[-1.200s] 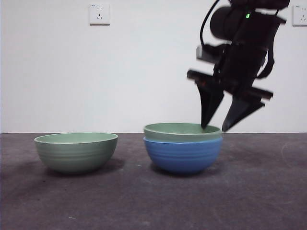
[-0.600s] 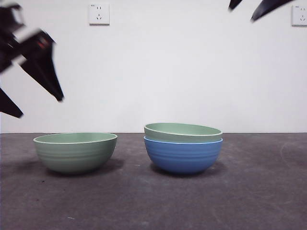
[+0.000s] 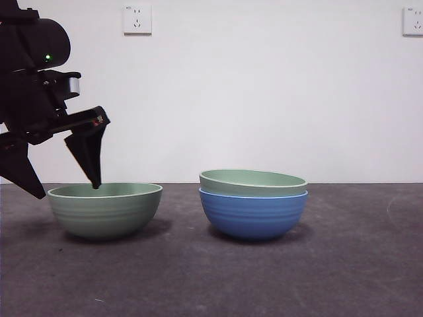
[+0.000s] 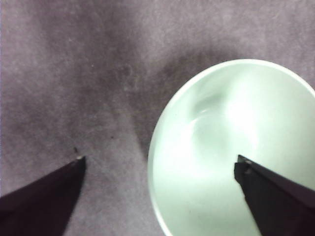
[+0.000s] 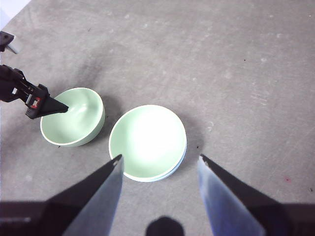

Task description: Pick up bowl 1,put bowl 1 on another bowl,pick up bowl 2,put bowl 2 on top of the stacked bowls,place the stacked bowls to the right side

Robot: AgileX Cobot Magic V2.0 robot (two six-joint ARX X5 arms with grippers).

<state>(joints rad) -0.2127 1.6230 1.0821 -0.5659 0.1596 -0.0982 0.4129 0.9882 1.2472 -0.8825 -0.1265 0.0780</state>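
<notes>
Dark grey, slightly rough table [image 3: 344, 264] runs back to a plain white wall carrying a wall socket [image 3: 137, 19]. Near the middle, a pale green ribbed round bowl [image 3: 253, 181] sits nested in the blue ribbed round bowl with a thin pale rim [image 3: 253, 213]. Well apart stands a second pale green ribbed bowl [image 3: 104, 209], alone and upright. Left pincer [image 3: 63, 175] hangs spread wide across its rim (one jaw inside, one outside). Right pincer [image 5: 160, 164] waits high above, also spread. This bowl looks stiff, smooth and probably light; pinching the thin rim wall seems the sensible hold, though it could slip.
</notes>
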